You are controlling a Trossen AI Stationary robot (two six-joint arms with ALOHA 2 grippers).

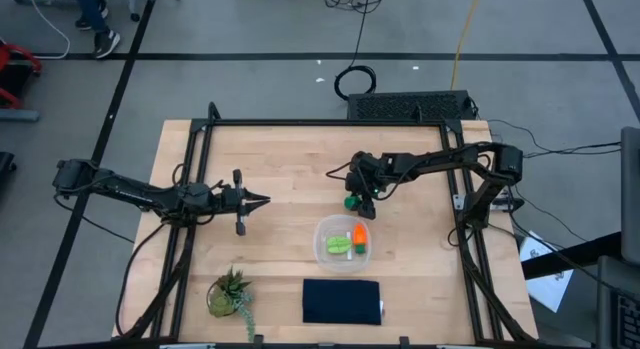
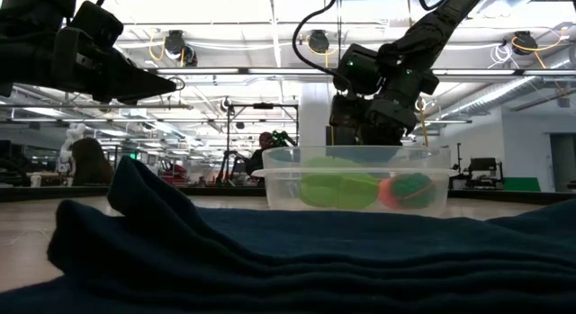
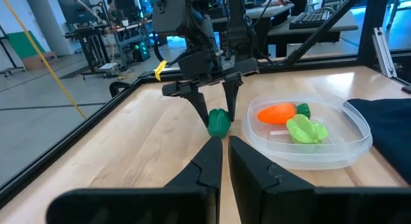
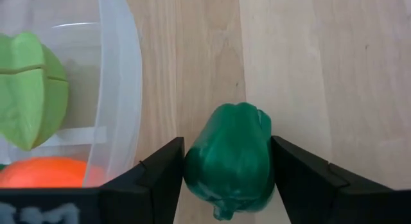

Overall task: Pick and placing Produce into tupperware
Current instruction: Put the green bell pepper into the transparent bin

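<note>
A dark green round piece sits on the wooden table just off the far side of the clear tupperware. My right gripper slants down over it, a finger on each side. Inside the tupperware lie an orange carrot and a light green leafy piece. My left gripper hovers shut over the table's left half, pointing level toward the right arm, with nothing held. My right gripper pinches the dark green piece by its two opposite sides between its two fingers. The fingers slant down at it from the table's far right. The piece appears to rest on the table, close beside the tupperware's wall.
A dark navy cloth lies near the front edge, just in front of the tupperware. A spiky potted plant stands at the front left. Black frame rails run along the table's edges.
</note>
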